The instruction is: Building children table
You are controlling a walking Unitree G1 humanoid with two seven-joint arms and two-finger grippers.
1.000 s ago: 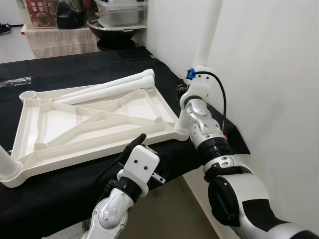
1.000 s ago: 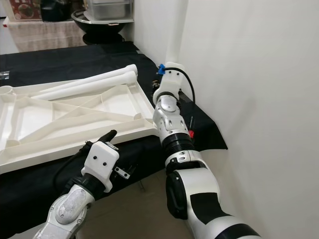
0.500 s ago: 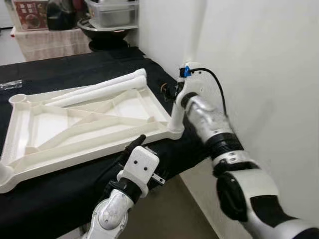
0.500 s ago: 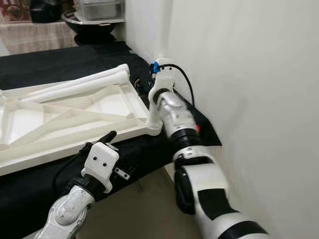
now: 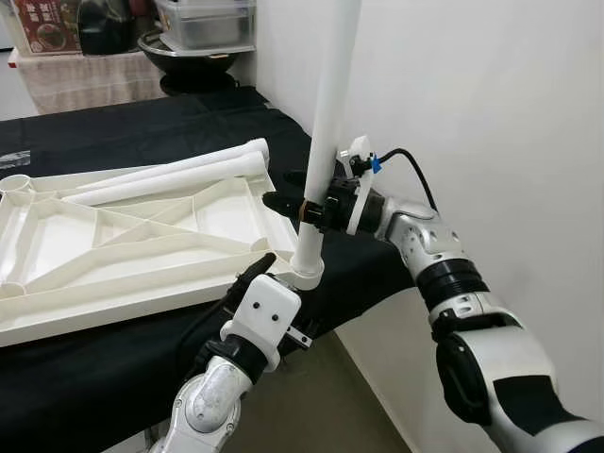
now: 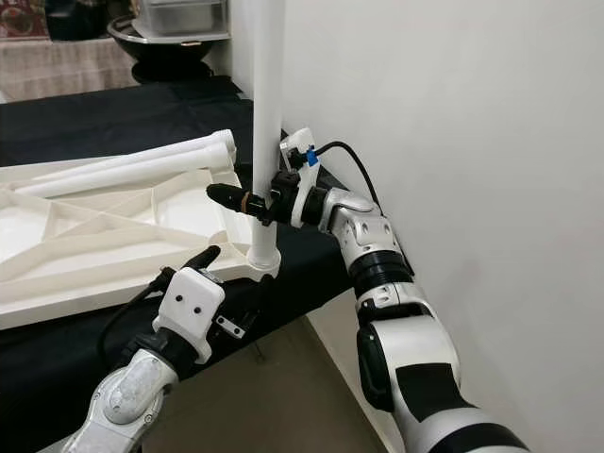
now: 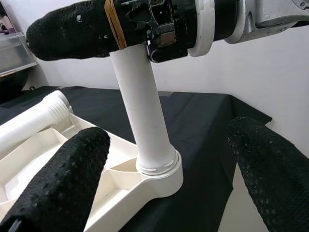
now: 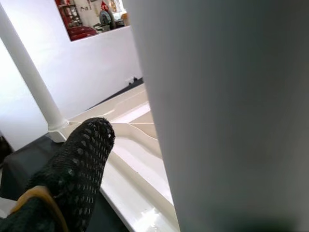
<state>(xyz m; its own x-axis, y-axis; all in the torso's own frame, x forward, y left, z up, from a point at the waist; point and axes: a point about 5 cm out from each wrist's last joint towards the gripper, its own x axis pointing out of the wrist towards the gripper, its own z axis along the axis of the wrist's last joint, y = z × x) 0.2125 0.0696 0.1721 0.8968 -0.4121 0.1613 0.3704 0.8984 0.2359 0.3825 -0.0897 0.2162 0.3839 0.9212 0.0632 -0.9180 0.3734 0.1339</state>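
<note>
A: What is shown in the head views?

B: An upside-down white tabletop (image 5: 142, 236) is laid on a black-covered bench (image 5: 113, 142). A white leg (image 5: 326, 123) is stood upright in the tabletop's near right corner socket (image 5: 307, 274). The leg is straddled partway up by the open right gripper (image 5: 304, 204), reached in sideways from the wall side. Two more legs (image 5: 179, 175) are laid flat along the tabletop's far edge.

A: And the left gripper?

B: The left gripper (image 6: 203, 260) is held low at the bench's front edge, just short of the socket.

A: What is added by the left wrist view?

B: Its fingers (image 7: 58, 183) are seen spread wide with nothing between them, and the leg's base (image 7: 154, 159) is seated in the socket straight ahead. The right gripper is seen open around the leg above.

A: And the right wrist view?

B: The leg (image 8: 227, 111) is close to one black finger (image 8: 72, 169); another standing leg (image 8: 31, 79) is seen at a far corner.

A: What is the coming move turned on?

B: Probably the leg's vertical axis: it must be kept in line with the socket, and the right arm is already on it.
</note>
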